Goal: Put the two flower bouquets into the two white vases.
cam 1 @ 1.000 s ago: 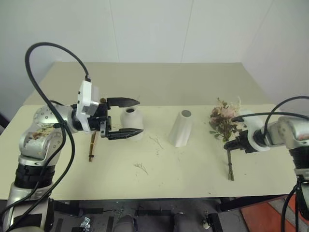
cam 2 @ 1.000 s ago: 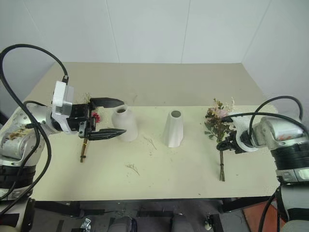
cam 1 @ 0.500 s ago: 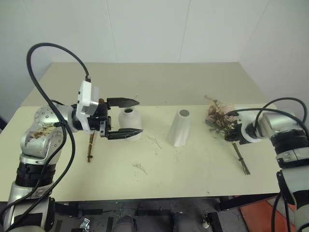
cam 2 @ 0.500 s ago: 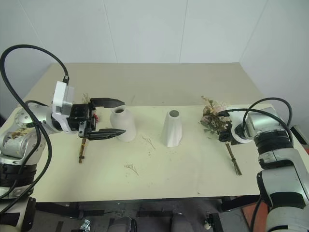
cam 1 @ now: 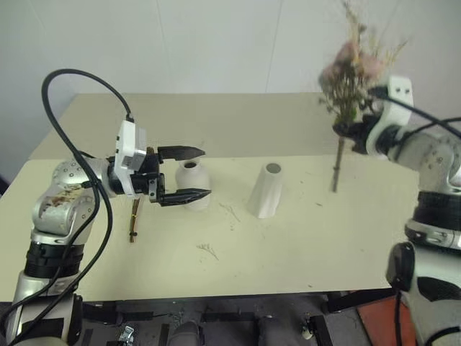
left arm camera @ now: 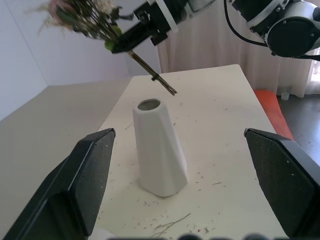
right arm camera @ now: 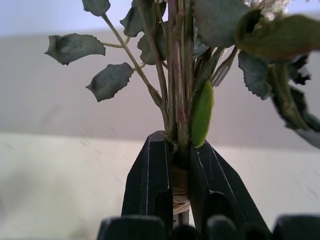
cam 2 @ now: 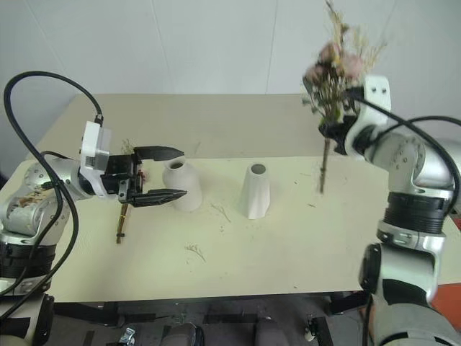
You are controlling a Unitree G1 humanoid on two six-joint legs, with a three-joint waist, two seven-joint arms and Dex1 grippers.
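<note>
Lifted upright: one rose bouquet (cam 1: 351, 68); two vases on table.

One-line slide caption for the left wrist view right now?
Open left gripper faces the tapered white vase while the right gripper holds the pink rose bouquet above it.

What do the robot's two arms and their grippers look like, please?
Both arms are silver-grey metal with black ribbed joint bands. Loose black cables loop from each wrist. Each wrist carries a white box-shaped housing. The left gripper and right gripper each have two black, tapering fingers.
</note>
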